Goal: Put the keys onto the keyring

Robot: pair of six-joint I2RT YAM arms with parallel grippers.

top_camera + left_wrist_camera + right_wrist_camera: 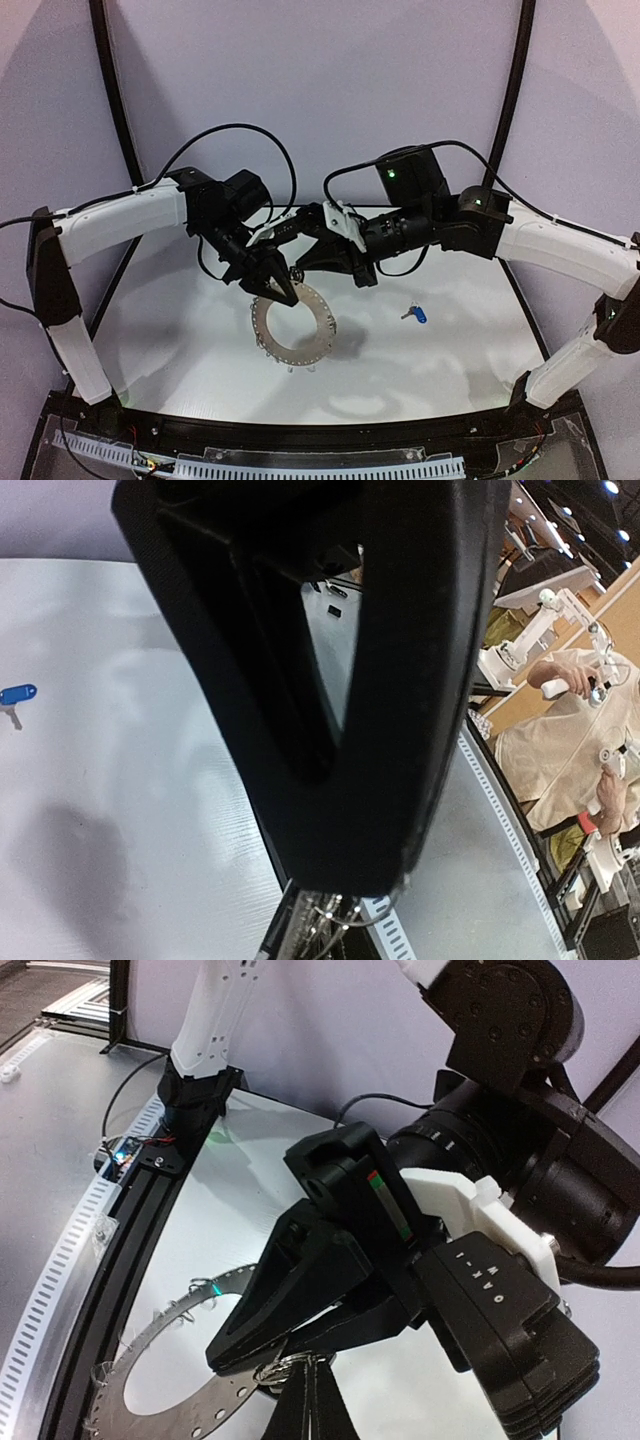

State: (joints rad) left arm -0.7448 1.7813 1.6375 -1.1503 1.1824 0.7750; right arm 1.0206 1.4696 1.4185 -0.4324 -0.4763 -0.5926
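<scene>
The left gripper [283, 292] is closed tight, its tips at the upper rim of the flat silver-grey metal keyring [262, 325] at mid-frame; what it pinches, if anything, cannot be told. The right gripper [306, 1378] is also closed, close beside it by a small wire loop [285, 1368]. The small silver key with the bright blue tag [415, 314] lies right of the ring, apart

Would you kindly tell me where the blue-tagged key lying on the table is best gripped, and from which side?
Probably by its blue tag, from straight above, jaws across its short width: the key lies flat, apart from the keyring, and the tag is its bulkiest part.
</scene>
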